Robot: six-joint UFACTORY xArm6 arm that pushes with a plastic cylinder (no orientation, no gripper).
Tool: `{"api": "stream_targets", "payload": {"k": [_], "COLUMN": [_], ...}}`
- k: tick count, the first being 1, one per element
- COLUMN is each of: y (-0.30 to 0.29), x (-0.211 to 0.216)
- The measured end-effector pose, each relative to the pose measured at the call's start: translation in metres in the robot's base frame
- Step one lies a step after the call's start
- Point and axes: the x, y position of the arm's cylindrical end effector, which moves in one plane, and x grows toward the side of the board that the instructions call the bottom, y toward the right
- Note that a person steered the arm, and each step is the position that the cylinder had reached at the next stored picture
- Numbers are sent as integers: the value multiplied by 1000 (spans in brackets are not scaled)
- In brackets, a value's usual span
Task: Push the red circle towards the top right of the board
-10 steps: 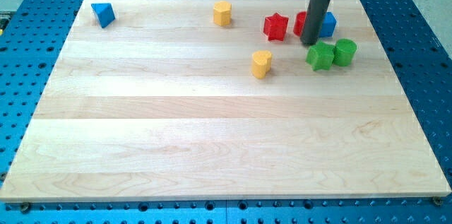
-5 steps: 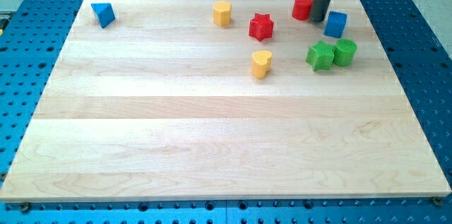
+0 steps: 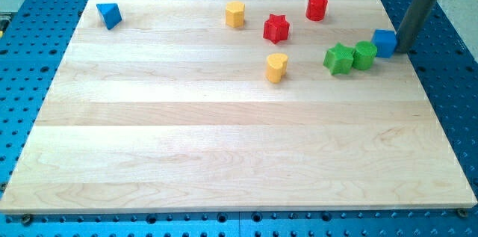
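Note:
The red circle stands near the board's top edge, right of centre. A red star lies below and to its left. My tip is at the board's right edge, touching the right side of the blue cube, well to the right of and below the red circle. The rod rises to the view's top right corner.
A green cylinder and a green star sit just left of the blue cube. A yellow heart-shaped block lies near the middle. A yellow hexagonal block and a blue triangle sit along the wooden board's top.
The red circle was pushed up toward the top edge and the red star slid left. The tip then moved right and down, and the blue cube shifted to the right edge.

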Motion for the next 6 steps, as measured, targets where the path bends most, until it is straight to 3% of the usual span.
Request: {"api": "stream_targets", "payload": {"k": [1, 2, 3, 4, 5, 6], "y": [-36, -29, -119, -140, -154, -115], "x": [-13, -62, -69, -96, -97, -110]}}
